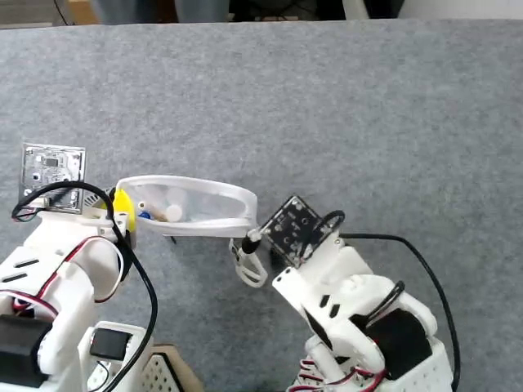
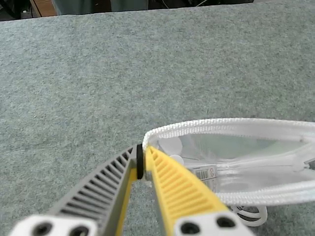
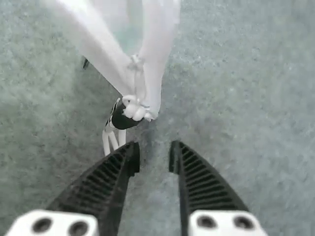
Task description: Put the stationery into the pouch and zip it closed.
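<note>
Left pincer [image 2: 140, 160] clenched on the clear white-zippered pouch [image 1: 212, 187]; right pincer [image 3: 153, 147], released, should close squarely on the white zip pull [image 3: 134, 111].

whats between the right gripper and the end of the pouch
Bare grey mat, by the right wrist view. The open right gripper points at the pouch end, where a black zip tab hangs; nothing lies in the gap.

You're at a lab-style robot bench. Grey felt [image 1: 343, 98] tops it. Bare circuit boards [image 1: 52, 167] and cables [image 1: 376, 237] sit exposed.
</note>
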Robot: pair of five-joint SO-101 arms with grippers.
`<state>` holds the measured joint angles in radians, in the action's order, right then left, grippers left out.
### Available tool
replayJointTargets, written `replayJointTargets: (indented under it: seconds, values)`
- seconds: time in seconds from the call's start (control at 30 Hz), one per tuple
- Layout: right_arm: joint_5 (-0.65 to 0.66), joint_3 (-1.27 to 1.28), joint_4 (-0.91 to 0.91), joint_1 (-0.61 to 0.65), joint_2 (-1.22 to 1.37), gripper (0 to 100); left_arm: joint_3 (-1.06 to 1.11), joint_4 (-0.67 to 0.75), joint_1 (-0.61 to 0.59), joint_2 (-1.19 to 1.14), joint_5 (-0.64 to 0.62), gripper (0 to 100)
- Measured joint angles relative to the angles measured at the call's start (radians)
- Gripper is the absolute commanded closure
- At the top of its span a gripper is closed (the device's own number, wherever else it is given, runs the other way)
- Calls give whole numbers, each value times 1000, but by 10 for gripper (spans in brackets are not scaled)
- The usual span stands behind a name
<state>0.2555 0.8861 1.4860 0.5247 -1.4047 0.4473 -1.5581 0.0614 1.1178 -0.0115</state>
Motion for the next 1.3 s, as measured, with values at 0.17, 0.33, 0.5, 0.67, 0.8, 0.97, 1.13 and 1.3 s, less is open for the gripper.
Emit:
replayJointTargets:
  seconds: [0.17, 0.33, 0.5, 0.67, 0.8, 0.97, 1.13, 1.3]
  values:
    - [-92, 12, -23, 32, 2, 846, 0, 0, 0, 0, 0, 972]
    - [-226, 118, -192, 101, 2, 846, 0, 0, 0, 0, 0, 972]
    - [-282, 187, -330, 109, 8, 846, 0, 0, 0, 0, 0, 972]
    - [-296, 247, -394, 109, 2, 846, 0, 0, 0, 0, 0, 972]
    - [-296, 288, -404, 110, 9, 849, 0, 0, 0, 0, 0, 972]
    - [-296, 351, -457, 112, 9, 858, 0, 0, 3, 0, 0, 972]
    - [-296, 377, -493, 107, 11, 987, 0, 0, 3, 0, 0, 972]
    - [-207, 379, -497, 106, 11, 987, 0, 0, 2, 0, 0, 972]
